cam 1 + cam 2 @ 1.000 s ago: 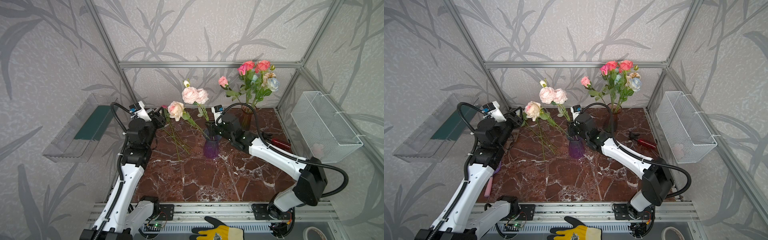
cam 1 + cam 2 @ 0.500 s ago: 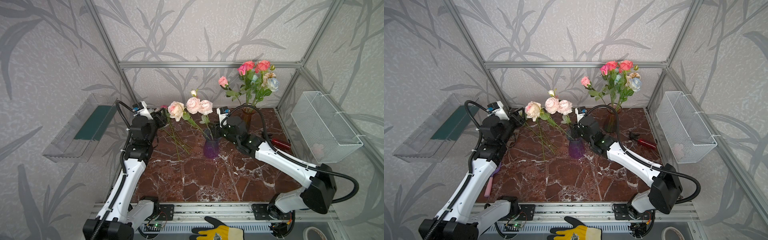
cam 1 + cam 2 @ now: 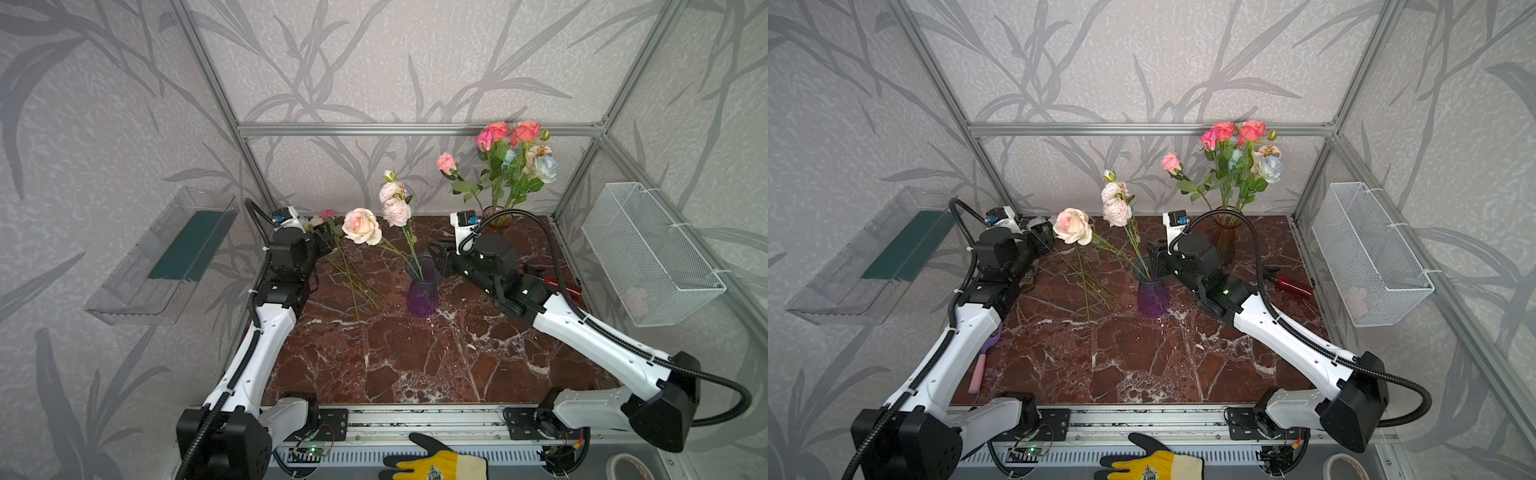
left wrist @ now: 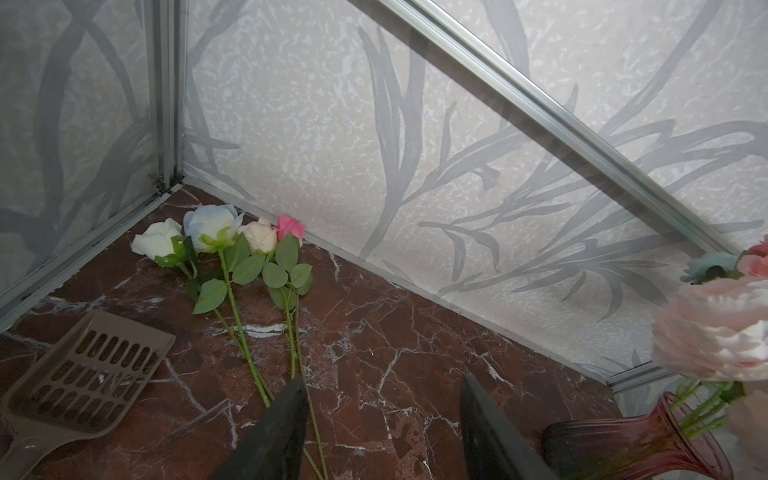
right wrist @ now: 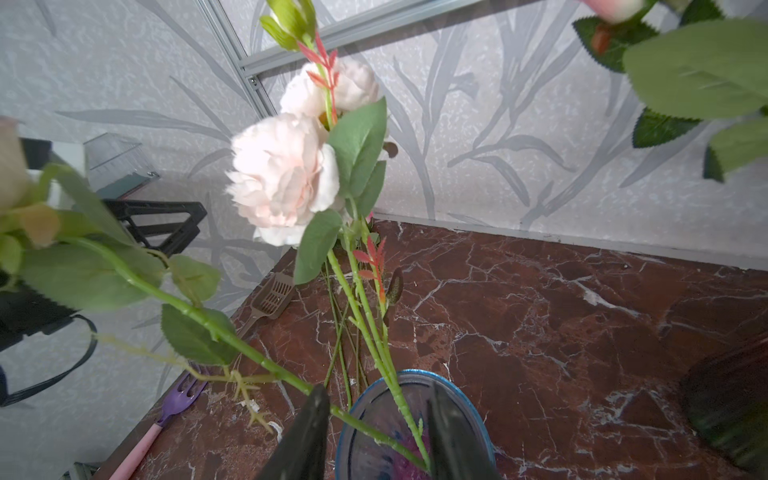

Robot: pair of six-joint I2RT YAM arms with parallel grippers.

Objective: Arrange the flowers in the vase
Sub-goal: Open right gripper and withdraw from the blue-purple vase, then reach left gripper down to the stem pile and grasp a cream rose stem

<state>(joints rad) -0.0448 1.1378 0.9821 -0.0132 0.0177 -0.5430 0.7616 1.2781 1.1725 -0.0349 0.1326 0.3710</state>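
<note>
Left gripper (image 4: 384, 386): you are hovering spread above loose roses (image 4: 245, 291); stems running near-to-far, heads far-left.
Right gripper (image 5: 376, 386): spread, straddling stems at vase (image 3: 422, 297).

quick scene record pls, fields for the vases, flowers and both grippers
purple vase: centre of table, holds two stems, a cream rose leaning left and a pale pink spray
back vase: full bouquet
loose flowers: four, lying at back left
left gripper: open, over loose stems
right gripper: open, at purple vase rim
</note>
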